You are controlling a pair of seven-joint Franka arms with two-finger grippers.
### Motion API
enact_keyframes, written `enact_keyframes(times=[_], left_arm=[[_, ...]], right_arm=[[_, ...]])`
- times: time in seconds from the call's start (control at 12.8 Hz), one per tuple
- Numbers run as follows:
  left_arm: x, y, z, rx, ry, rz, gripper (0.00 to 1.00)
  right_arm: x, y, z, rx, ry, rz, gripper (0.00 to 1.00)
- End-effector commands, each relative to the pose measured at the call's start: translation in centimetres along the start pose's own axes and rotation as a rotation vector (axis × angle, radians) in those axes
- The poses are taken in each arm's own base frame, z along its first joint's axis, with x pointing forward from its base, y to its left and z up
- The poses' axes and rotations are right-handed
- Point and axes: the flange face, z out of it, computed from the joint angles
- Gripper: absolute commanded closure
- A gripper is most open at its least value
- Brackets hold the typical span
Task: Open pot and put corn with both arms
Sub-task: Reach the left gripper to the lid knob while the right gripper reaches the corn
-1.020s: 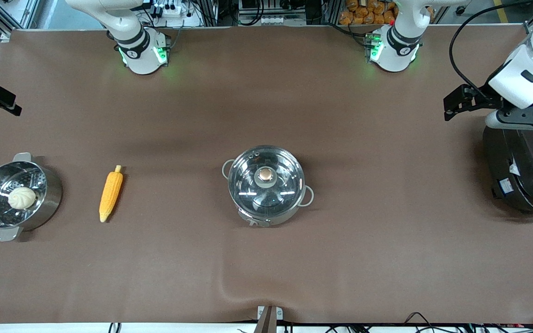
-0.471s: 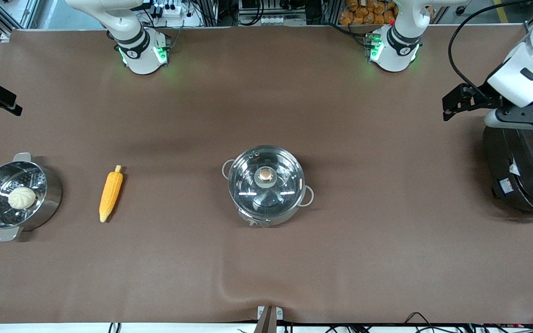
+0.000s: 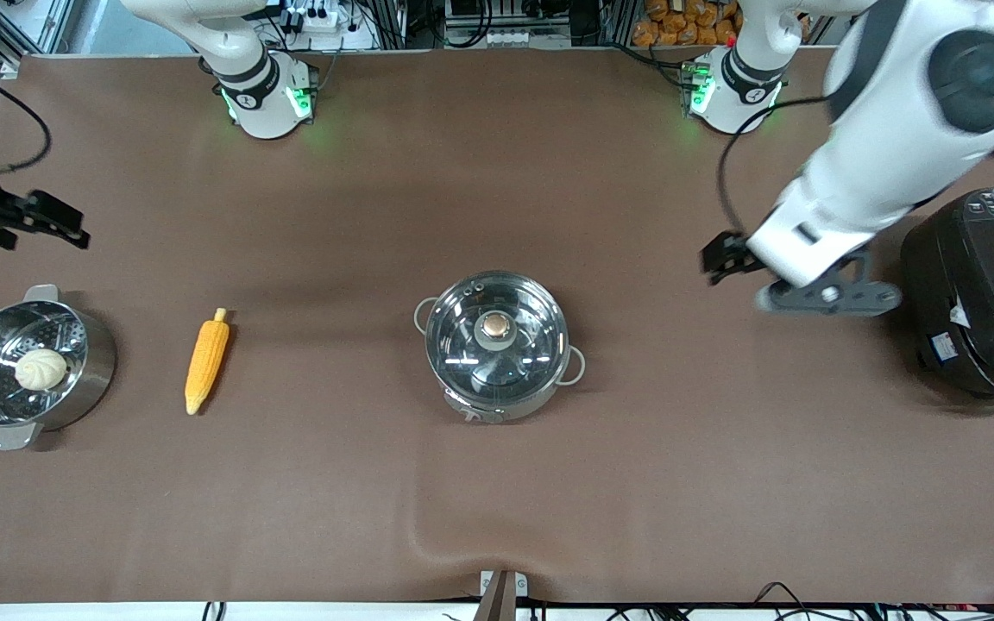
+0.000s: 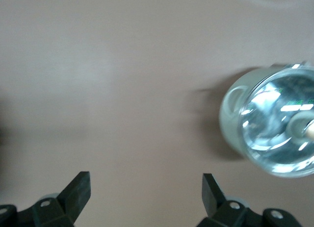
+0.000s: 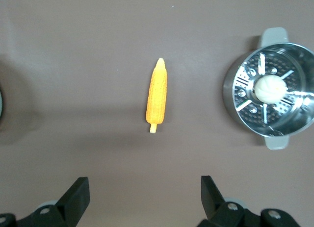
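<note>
The steel pot (image 3: 497,379) stands mid-table with its clear glass lid (image 3: 497,349) on and the coppery knob (image 3: 495,325) on top. The corn (image 3: 206,362) lies on the mat toward the right arm's end. My left gripper (image 3: 724,257) is open and empty over bare mat between the pot and the rice cooker. In the left wrist view the gripper (image 4: 146,188) is open and the pot (image 4: 272,124) shows off to one side. My right gripper (image 3: 44,220) is over the mat's edge at the right arm's end. In the right wrist view it (image 5: 144,192) is open, with the corn (image 5: 158,95) ahead.
A steel pot with a perforated insert (image 3: 96,366) holding a white bun (image 3: 40,368) stands beside the corn at the right arm's end; it also shows in the right wrist view (image 5: 230,97). A large black rice cooker (image 3: 980,293) stands at the left arm's end.
My left arm has swung from above the rice cooker toward the pot, uncovering the cooker. My right gripper has moved a little in over the table and toward the corn.
</note>
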Motion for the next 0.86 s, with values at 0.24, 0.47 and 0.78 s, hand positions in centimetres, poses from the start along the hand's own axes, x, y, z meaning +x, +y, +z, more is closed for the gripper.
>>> enact_keyframes(times=[0.24,0.47,0.78], left_arm=[[0.4,16.0,11.8,-0.122,0.1,-0.191,0.0],[-1.3,21.2,15.8,-0.078,0.173,-0.151,0.0],[-3.1,26.2,18.3,-0.081,0.273,-0.114,0.0]], right_arm=[[0.5,-0.3,11.4,0.015,0.013,0.017,0.0],[2.0,-0.3,17.7,-0.001,0.019,0.015,0.0],[1.4,0.0,24.9,-0.015,0.038,0.025,0.0]])
